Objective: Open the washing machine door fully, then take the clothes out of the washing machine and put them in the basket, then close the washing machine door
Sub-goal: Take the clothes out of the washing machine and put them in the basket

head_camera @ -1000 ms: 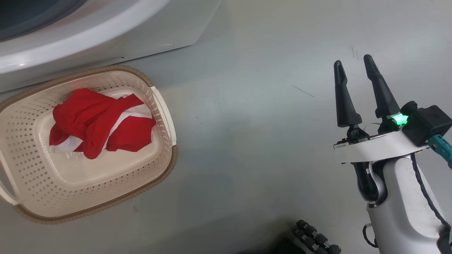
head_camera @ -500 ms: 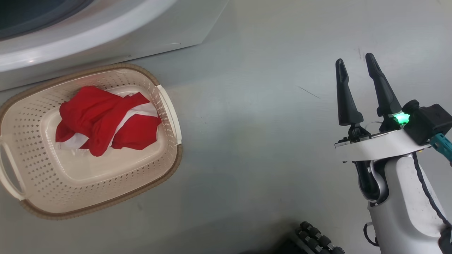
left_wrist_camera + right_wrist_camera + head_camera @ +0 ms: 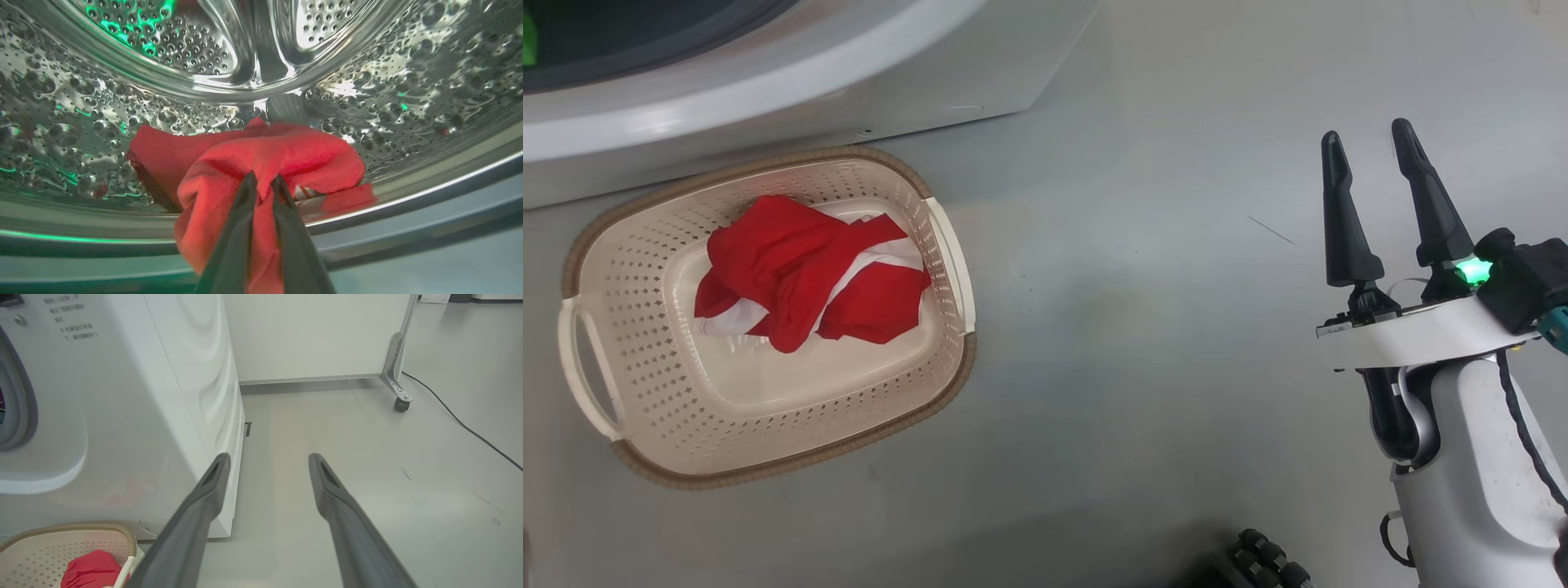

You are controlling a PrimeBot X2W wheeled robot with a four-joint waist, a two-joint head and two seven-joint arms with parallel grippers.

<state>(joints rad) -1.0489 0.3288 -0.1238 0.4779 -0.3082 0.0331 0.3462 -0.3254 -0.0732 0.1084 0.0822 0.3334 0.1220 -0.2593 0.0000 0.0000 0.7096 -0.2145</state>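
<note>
Left gripper (image 3: 263, 181): pinched on red clothes (image 3: 286, 155) inside steel drum (image 3: 81, 122); fabric's near end cut off. Right gripper (image 3: 1366, 139): spread wide, empty. Washing machine (image 3: 768, 98): mostly cropped.

In the head view the basket (image 3: 947, 269) sits on the floor (image 3: 1135, 343) at left, just below the washing machine (image 3: 768, 90) in the upper left, with the clothes (image 3: 809, 273) in it. The right gripper (image 3: 1367, 135) stands far right, well apart. In the left wrist view, a garment (image 3: 286, 155) lies in the drum (image 3: 81, 122) at centre, pinched by the left gripper (image 3: 263, 181).
</note>
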